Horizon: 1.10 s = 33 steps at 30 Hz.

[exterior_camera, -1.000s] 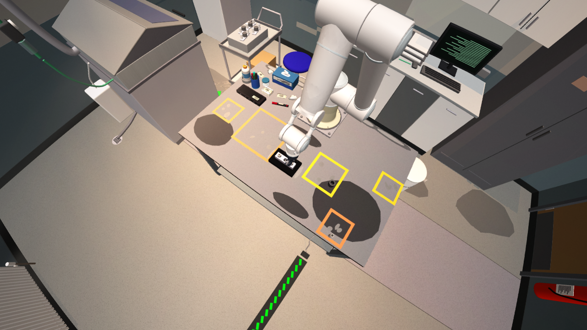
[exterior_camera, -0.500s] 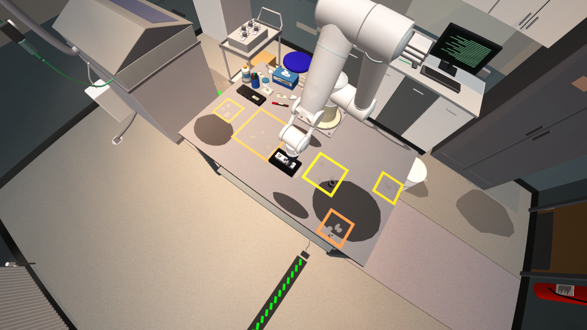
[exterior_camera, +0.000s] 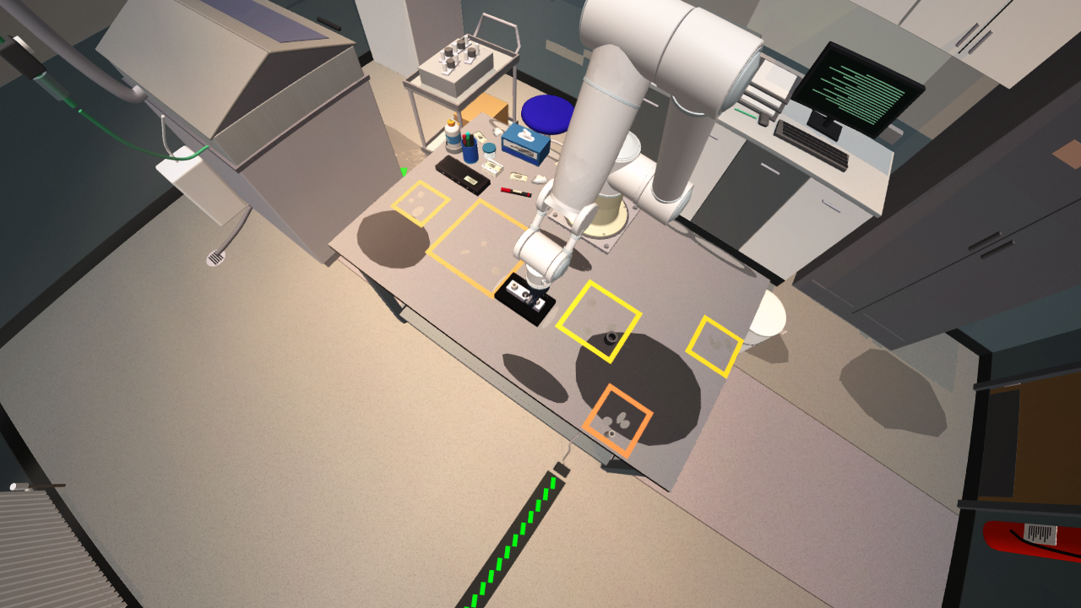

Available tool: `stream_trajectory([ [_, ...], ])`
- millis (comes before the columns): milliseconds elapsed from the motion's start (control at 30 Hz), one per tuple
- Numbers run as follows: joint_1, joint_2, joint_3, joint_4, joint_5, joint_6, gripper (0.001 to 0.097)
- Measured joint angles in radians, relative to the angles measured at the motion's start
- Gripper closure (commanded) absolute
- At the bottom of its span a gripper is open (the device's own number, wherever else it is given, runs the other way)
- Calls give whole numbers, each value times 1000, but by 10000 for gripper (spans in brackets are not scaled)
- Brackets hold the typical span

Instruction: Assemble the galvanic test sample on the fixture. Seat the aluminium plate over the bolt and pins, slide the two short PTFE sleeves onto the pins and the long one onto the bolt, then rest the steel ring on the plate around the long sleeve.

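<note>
The aluminium plate lies on the black fixture at the middle of the table. Small white sleeves stand up from it, too small to tell apart. My gripper is right over the fixture, open and holding nothing. The dark steel ring lies on the table at the near corner of a yellow square, to the right of the fixture. One small sleeve lies in the orange square near the table's front edge.
A blue box stands among pens, bottles and a black case at the table's back corner. The arm's base stands behind the fixture. Yellow squares mark the tabletop left and right. The table's front edge runs just below the orange square.
</note>
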<state>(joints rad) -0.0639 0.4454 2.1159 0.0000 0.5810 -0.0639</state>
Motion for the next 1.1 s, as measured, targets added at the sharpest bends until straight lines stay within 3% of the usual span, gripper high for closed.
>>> stream_trajectory([
  [1100, 0, -54, -9, 0, 63, 0, 461],
])
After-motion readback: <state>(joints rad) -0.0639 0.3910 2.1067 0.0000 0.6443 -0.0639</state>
